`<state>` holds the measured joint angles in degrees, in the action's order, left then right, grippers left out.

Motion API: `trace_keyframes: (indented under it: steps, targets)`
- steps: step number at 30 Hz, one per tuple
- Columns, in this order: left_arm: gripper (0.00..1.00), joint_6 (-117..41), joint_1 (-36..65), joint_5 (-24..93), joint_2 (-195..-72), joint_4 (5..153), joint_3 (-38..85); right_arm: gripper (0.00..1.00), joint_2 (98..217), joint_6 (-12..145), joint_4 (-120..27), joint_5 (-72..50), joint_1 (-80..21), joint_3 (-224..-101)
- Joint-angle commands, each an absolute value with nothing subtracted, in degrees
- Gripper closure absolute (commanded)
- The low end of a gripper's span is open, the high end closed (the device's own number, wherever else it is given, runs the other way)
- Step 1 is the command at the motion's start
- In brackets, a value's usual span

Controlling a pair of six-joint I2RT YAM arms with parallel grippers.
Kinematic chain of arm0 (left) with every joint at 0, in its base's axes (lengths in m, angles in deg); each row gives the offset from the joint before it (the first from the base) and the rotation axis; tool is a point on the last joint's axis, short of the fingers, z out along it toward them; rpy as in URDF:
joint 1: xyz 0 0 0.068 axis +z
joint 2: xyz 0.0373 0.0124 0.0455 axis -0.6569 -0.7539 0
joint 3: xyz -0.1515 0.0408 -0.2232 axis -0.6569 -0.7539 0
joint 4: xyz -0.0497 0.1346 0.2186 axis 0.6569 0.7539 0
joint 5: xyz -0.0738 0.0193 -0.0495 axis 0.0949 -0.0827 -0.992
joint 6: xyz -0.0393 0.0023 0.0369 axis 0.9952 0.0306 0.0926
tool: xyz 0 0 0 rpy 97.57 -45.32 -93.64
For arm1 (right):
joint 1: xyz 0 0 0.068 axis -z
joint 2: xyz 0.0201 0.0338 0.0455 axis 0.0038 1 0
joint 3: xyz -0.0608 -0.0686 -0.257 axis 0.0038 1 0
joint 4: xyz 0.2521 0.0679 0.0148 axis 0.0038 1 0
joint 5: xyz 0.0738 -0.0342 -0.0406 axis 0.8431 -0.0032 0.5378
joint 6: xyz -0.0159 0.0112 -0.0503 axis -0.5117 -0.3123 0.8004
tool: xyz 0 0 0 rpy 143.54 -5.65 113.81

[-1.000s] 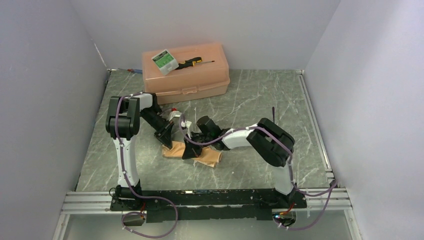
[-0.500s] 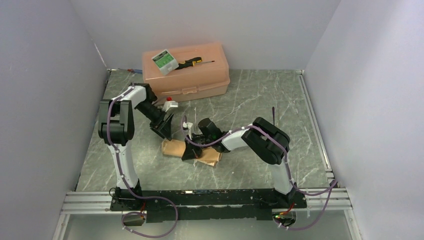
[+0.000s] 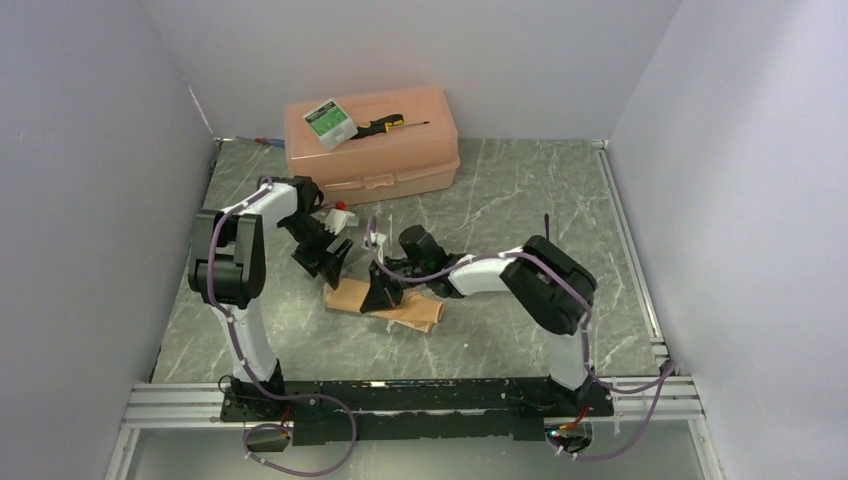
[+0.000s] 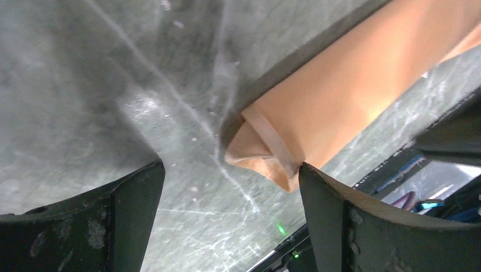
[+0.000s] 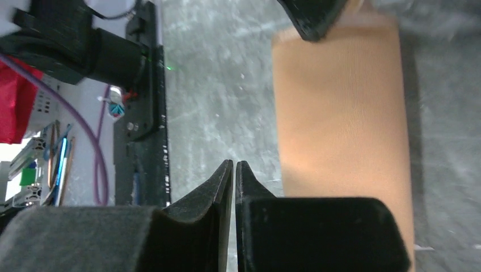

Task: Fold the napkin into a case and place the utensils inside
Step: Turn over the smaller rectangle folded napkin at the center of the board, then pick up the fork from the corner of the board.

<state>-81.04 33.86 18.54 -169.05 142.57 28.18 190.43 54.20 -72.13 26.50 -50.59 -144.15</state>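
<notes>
**Ana:** Start from the top camera. Where is the napkin (image 3: pixel 415 313)?

**Ben:** It lies folded into a long narrow strip on the grey marbled table (image 3: pixel 500 200). The peach plastic box (image 3: pixel 372 140) stands well beyond the napkin, with a screwdriver (image 3: pixel 385 124) and a small green-and-white packet (image 3: pixel 330 120) on its lid.

**Ana:** And the arms?

**Ben:** The left gripper (image 3: pixel 335 268) hangs just past the napkin's left end, pointing down. The right gripper (image 3: pixel 383 298) sits over the napkin's middle. From up there I cannot tell whether either one touches the cloth.

**Ana:** What does the left wrist camera show?

**Ben:** The left gripper (image 4: pixel 231 166) has its jaws spread wide, with nothing held. The end of the napkin (image 4: pixel 351 96) pokes in between them, close to the right-hand jaw in that picture. A hem band crosses that end and the folded layers gape a little. The rest of the strip runs off to the upper right.

**Ana:** And the right wrist camera?

**Ben:** The right gripper (image 5: pixel 233 164) has its jaws together, with only a hairline slit between them, and they clamp nothing. Their tips lie over bare table just beside the long edge of the napkin (image 5: pixel 340 113). A dark tip of the left gripper (image 5: pixel 315 14) shows at the napkin's far end.
</notes>
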Motion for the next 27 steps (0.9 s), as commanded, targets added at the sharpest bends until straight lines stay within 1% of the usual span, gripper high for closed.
trace_keyframes:
  steps: [1,3,5,7,8,9,10,11,12,15,17,19,21,23,25,27]
  targets:
    - [0.06,-79.5,34.8,23.1,-167.3,140.7,31.1,0.89,180.7,54.1,-68.9,27.4,-48.4,-147.1]
    - [0.06,-79.3,35.2,22.6,-166.1,142.8,32.9,0.84,177.5,55.3,-65.1,26.2,-47.1,-147.2]
    - [0.06,-79.8,35.4,21.3,-164.0,144.8,34.1,0.75,174.2,57.5,-58.5,23.7,-45.6,-147.8]
    - [0.06,-80.3,35.7,20.6,-161.8,146.4,35.1,0.69,170.8,59.5,-53.2,20.4,-43.4,-148.2]
    - [0.06,-80.6,36.0,20.1,-160.7,147.5,35.9,0.6,168.8,60.1,-50.9,17.6,-41.8,-148.2]
    - [0.06,-81.0,36.4,19.6,-159.5,148.5,36.7,0.39,166.8,60.2,-48.8,14.4,-40.1,-148.0]
    - [0.06,-81.4,36.9,19.3,-158.4,149.4,37.9,0.05,163.8,59.8,-47.6,11.2,-38.2,-147.7]
    - [0.06,-82.0,37.6,18.9,-157.3,150.3,39.3,0.01,161.7,59.1,-46.6,8.0,-36.2,-147.0]
    - [0.06,-82.4,38.5,18.4,-155.8,151.0,41.1,0.0,159.9,58.9,-44.5,4.3,-34.5,-146.8]
    - [0.06,-83.5,42.9,13.6,-153.1,151.8,46.6,0.0,157.5,64.3,-36.3,0.0,-32.5,-149.4]
    - [0.06,-83.6,47.2,10.2,-152.8,151.8,50.0,0.0,158.8,61.3,-29.8,-8.8,-31.4,-153.0]
    - [0.06,-80.6,48.4,14.6,-153.1,148.6,51.9,0.0,159.5,55.1,-26.4,-17.6,-28.6,-153.9]
    - [0.06,-79.1,48.9,19.8,-153.2,146.1,52.4,0.0,157.6,48.7,-28.7,-18.1,-23.8,-149.9]
    - [0.06,-75.8,49.6,23.8,-152.5,143.0,51.2,0.0,155.9,45.1,-29.1,-22.8,-19.1,-146.2]
    - [0.06,-74.2,50.4,25.7,-151.2,140.6,49.3,0.0,157.3,42.3,-23.1,-31.1,-15.1,-146.5]
    - [0.06,-73.4,50.5,27.8,-149.8,137.8,47.1,0.0,160.6,40.9,-17.3,-35.2,-10.9,-148.1]
